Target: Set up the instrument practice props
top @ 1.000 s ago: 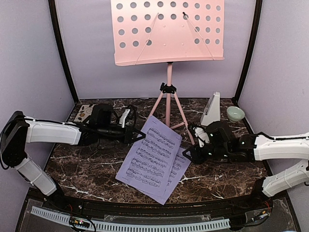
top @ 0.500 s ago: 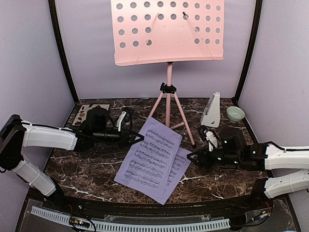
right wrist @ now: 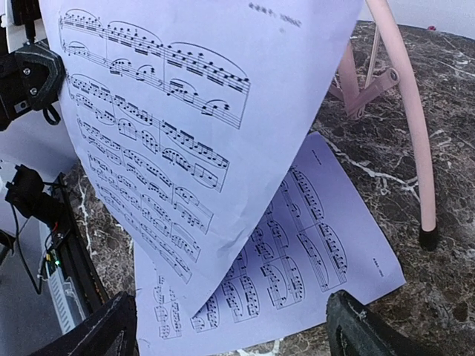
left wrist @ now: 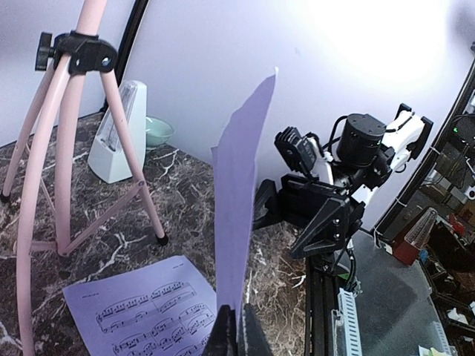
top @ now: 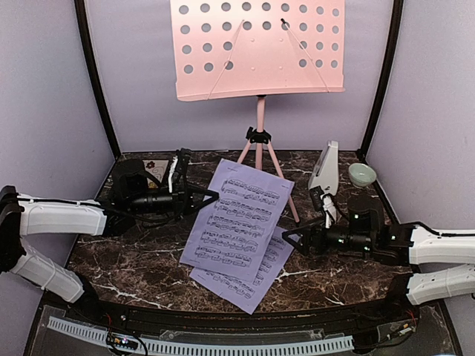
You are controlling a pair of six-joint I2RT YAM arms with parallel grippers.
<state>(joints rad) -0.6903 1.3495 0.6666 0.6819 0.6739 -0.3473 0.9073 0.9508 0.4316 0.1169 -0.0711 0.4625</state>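
One page (top: 241,215) clamped in left gripper (top: 214,196), right gripper (top: 288,240) spread

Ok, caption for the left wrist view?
Left fingers pinch one lavender sheet upright; second sheet lies flat beside pink stand.

Bare table (top: 126,256) lies open along the near edge toward both corners. Across the middle a lifted sheet (top: 237,215) hangs tilted between the left gripper (top: 211,196) and right gripper (top: 292,239), over a flat sheet (top: 252,285). The legs of the stand (top: 259,141) bar the back edge's centre. The metronome (top: 325,169) and bowl (top: 361,175) fill the back right corner, and a tile (top: 154,167) the back left.
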